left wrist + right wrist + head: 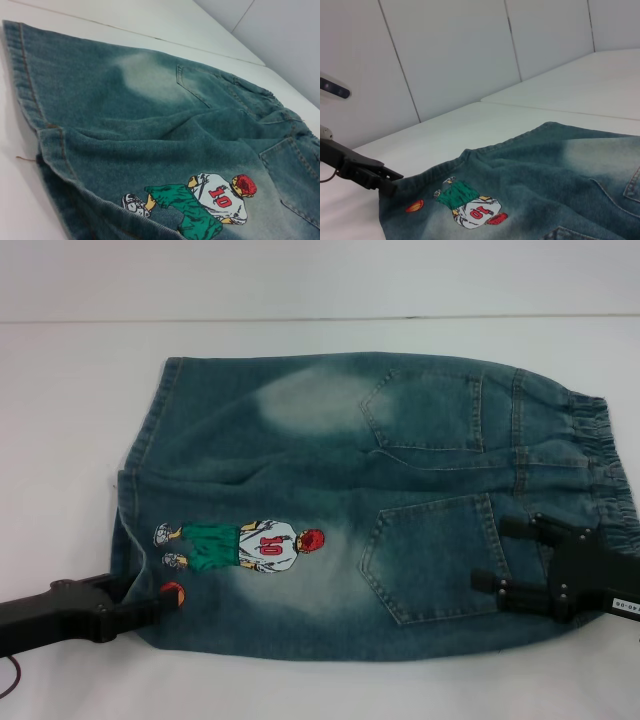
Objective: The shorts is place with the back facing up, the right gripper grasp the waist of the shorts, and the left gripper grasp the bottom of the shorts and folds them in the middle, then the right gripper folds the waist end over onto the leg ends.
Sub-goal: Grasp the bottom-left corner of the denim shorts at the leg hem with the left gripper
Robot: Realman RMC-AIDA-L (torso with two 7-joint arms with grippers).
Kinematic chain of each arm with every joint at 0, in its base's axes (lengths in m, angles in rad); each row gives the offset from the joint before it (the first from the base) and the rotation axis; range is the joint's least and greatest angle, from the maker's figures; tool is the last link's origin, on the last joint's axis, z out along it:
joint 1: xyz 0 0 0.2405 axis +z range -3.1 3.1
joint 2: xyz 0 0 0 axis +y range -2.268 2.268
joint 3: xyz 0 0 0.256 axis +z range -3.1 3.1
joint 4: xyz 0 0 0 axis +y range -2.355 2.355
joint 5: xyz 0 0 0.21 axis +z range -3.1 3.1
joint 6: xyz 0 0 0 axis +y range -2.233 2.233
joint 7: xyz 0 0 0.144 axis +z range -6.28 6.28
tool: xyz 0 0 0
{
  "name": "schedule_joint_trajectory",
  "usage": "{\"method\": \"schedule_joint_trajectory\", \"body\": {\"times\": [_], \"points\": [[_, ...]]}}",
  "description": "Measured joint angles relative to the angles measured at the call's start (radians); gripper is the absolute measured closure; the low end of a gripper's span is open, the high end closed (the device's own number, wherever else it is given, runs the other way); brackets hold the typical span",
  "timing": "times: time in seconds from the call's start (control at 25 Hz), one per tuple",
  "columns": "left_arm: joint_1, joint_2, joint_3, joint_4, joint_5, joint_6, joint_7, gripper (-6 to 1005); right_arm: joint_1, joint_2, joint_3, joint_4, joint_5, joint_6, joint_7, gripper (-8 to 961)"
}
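While the white table point(70, 440) carries them, the shorts point(330, 490) lie flat, back pockets up; the right gripper point(510, 560) hangs spread wide over the waist point(610, 470), and the left gripper point(150, 612) is closing on the bottom point(128, 540) hem.

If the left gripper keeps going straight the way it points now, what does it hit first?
The left gripper points along the table at the bottom hem of the shorts. It would likely meet that denim edge first.

White table point(70, 440) — the shorts point(330, 470) spread flat on it, back pockets up.
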Motion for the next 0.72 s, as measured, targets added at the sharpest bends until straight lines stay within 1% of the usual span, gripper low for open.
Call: {"method": "schedule_joint_trajectory", "body": {"times": [0.28,0.48,0.72], "points": [[0.000,0.000,0.000,0.000,-0.001,-0.005,-0.003,312,0.000,0.000,0.000,0.000,0.000,0.000,-0.001,12],[-0.003,0.000,-0.001,0.009,-0.003,0.004,-0.004,394,0.000,0.000,0.000,0.000,0.000,0.000,-0.002,11],[-0.002,0.000,-0.001,0.017,-0.004,0.009,-0.006,417,-0.003,0.000,0.000,0.000,0.000,0.000,0.000,12]]}}
